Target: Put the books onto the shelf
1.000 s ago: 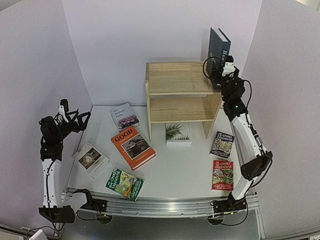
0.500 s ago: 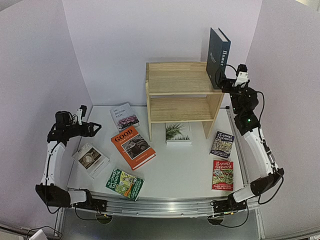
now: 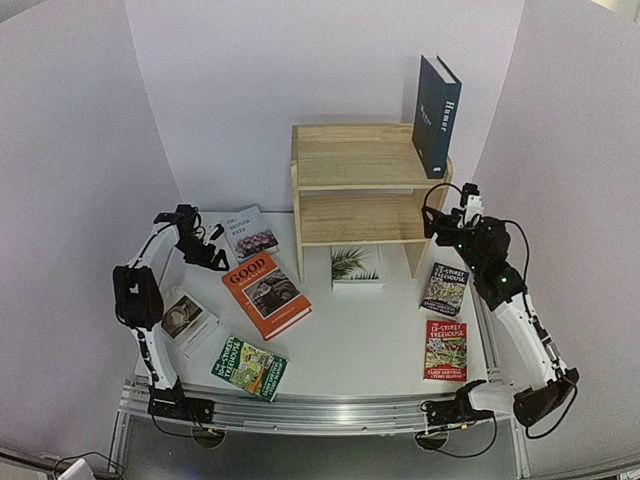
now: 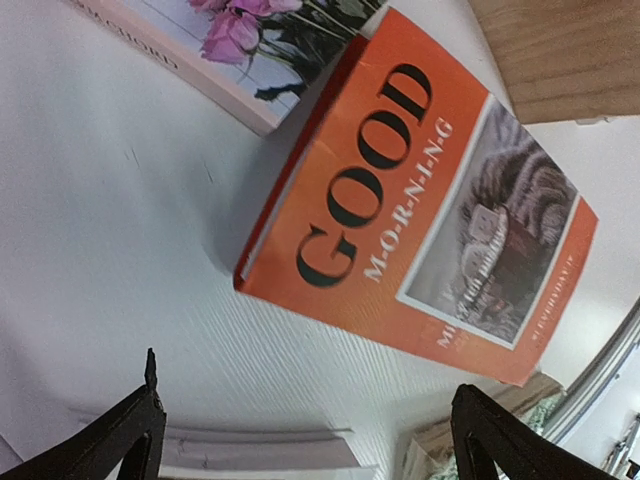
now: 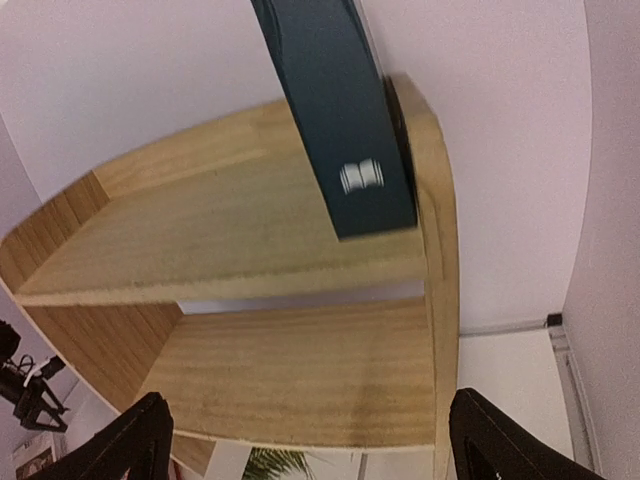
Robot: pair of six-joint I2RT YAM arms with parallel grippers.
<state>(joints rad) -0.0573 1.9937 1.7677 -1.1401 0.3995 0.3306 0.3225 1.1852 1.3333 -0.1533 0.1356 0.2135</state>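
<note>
The dark blue "Humor" book (image 3: 436, 115) (image 5: 340, 110) stands upright at the right end of the shelf's (image 3: 350, 160) (image 5: 250, 220) top tier. My right gripper (image 3: 433, 224) (image 5: 308, 400) is open and empty, level with the lower tier's right side. On the table lie the orange "GOOD" book (image 3: 265, 295) (image 4: 420, 190), the pink-flowers book (image 3: 249, 232) (image 4: 240, 40), the tea book (image 3: 182, 318), the palm-leaf book (image 3: 356, 268) and three Treehouse paperbacks (image 3: 249, 367) (image 3: 444, 288) (image 3: 445, 350). My left gripper (image 3: 212, 258) (image 4: 305, 378) hangs open just left of the "GOOD" book.
White walls close in the table on three sides. The shelf's right side panel (image 3: 432, 215) stands right beside my right fingers. A metal rail (image 3: 320, 412) runs along the table's near edge.
My right gripper has backed away from the "Humor" book and dropped to the lower tier's level. The left arm swung in from the far left toward the "GOOD" book.
</note>
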